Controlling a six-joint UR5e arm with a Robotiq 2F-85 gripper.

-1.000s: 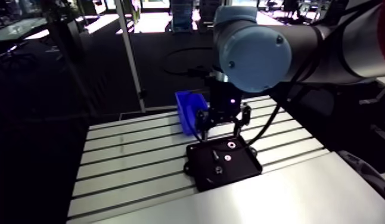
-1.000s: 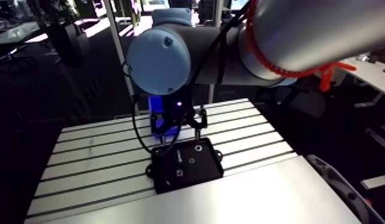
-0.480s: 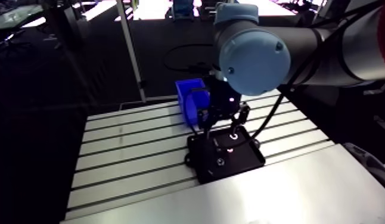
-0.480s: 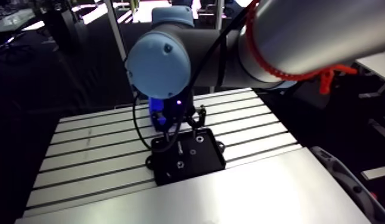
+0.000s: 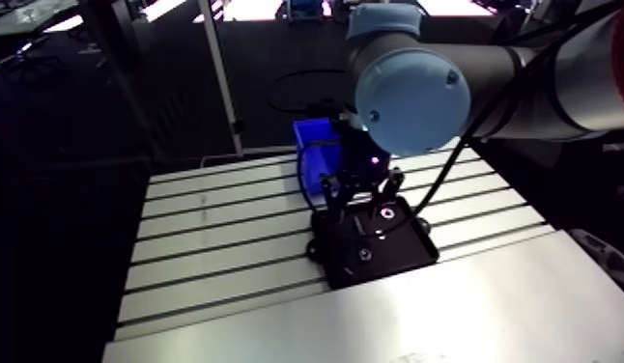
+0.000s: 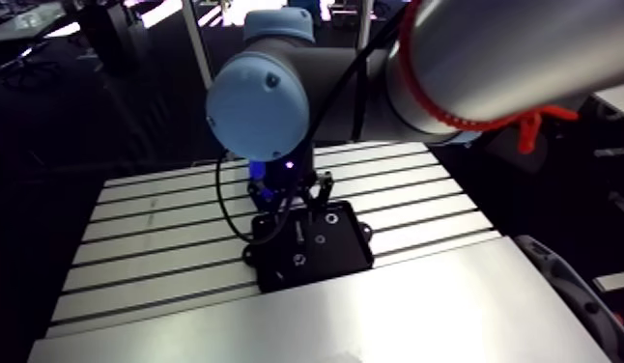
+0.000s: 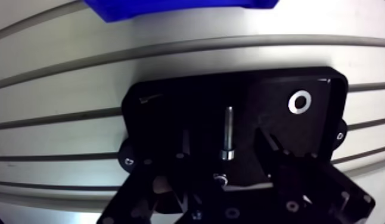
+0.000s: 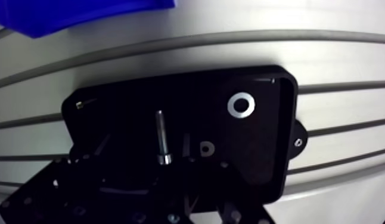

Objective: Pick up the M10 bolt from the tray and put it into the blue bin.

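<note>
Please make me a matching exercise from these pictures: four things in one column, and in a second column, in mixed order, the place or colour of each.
Things:
1. bolt
2. washer
3. blue bin
4. tray

Descriptions:
A. ahead of the claw, past the tray
B. black, holds the small parts
C. lies in the tray between the open claw's fingers
D. silver ring near a tray corner

Pairs: 1-C; 2-D; 3-A; 4-B
</note>
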